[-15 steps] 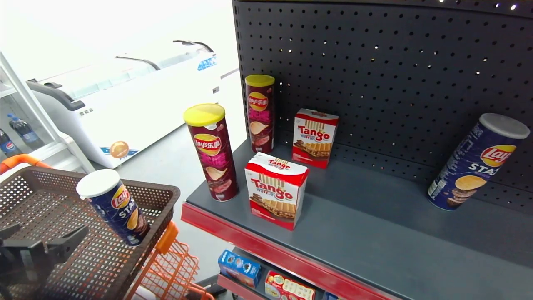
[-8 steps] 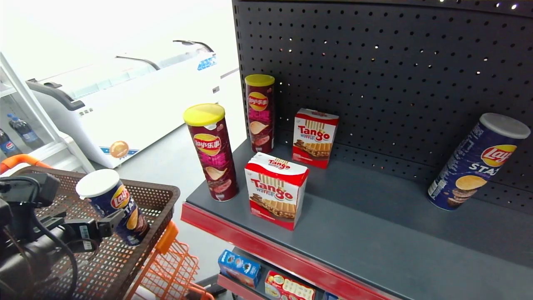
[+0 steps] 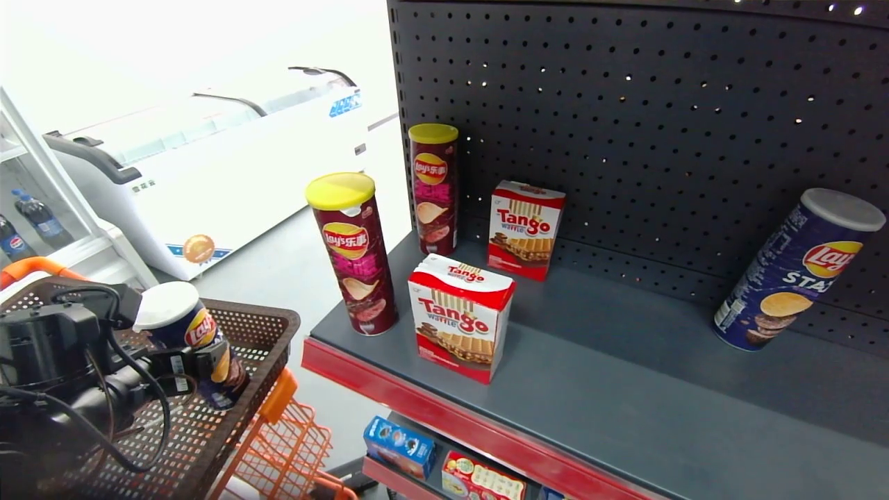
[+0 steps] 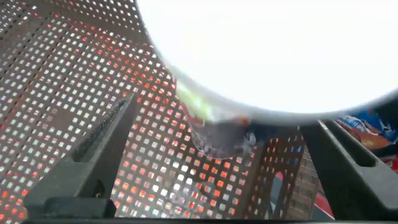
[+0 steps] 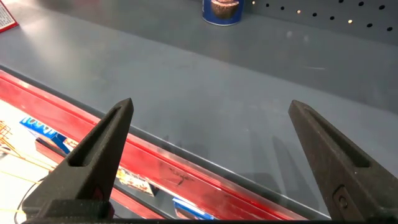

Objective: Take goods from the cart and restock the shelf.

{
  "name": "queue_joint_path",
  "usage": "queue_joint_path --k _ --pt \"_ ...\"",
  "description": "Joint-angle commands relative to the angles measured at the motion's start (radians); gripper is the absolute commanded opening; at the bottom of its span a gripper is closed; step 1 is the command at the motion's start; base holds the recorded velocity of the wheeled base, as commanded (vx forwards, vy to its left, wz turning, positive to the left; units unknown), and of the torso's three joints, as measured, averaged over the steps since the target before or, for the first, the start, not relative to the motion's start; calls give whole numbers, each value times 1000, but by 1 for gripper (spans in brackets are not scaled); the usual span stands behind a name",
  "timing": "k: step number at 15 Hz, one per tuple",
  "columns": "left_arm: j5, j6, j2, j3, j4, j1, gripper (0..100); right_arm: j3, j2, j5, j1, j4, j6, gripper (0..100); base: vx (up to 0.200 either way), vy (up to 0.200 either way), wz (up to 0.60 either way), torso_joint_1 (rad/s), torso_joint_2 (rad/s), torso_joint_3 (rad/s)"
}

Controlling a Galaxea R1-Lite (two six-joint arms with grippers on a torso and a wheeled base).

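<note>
Left gripper (image 3: 198, 357): down inside the brown cart basket (image 3: 267, 340), fingers spread wide on either side of the blue chip canister (image 3: 187, 333), clamping nothing yet. Canister: stands in the basket's corner nearest the shelf (image 3: 625, 389), white lid up, seemingly leaning toward the basket's middle, though hard to tell for sure. Right gripper (image 5: 211, 106): well apart from the basket, over the grey shelf beyond its red front edge (image 5: 186, 168), fully open and empty.

Likely step: closing on the canister for the lift out of the basket.

Risks, as judged from here:
- Closing off-centre on a round, slick tube: could squirt sideways or topple onto the basket's mesh floor.
- Gripping too high, near the lid: could pivot in the fingers during the lift, or pop the lid.
- Squeezing too hard: could dent the thin cardboard wall.
- Lifting too low over the basket's rim: could catch the canister's base and drag the whole basket.
- Swinging across from the basket: could strike the yellow-lidded canister (image 3: 354, 253) just past the basket's corner.
</note>
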Motion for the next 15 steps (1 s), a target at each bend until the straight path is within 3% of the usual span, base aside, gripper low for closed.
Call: queue_joint_path --k 1,5,6,8,10,15 --pt "0 -2 62 -32 -7 1 100 0 1 0 0 0 0 100 0 0 0 0 0 0" --pt "2 -2 120 -87 -32 -14 100 0 1 0 0 0 0 100 0 0 0 0 0 0" --pt "0 -2 128 -92 -32 -13 0 0 1 0 0 0 0 100 0 0 0 0 0 0" --pt "19 7 134 -97 -37 -8 0 0 1 0 0 0 0 100 0 0 0 0 0 0" --pt "106 17 134 -92 -33 -11 0 0 1 0 0 0 0 100 0 0 0 0 0 0" --pt "109 21 103 -97 -29 -24 0 0 1 0 0 0 0 100 0 0 0 0 0 0"
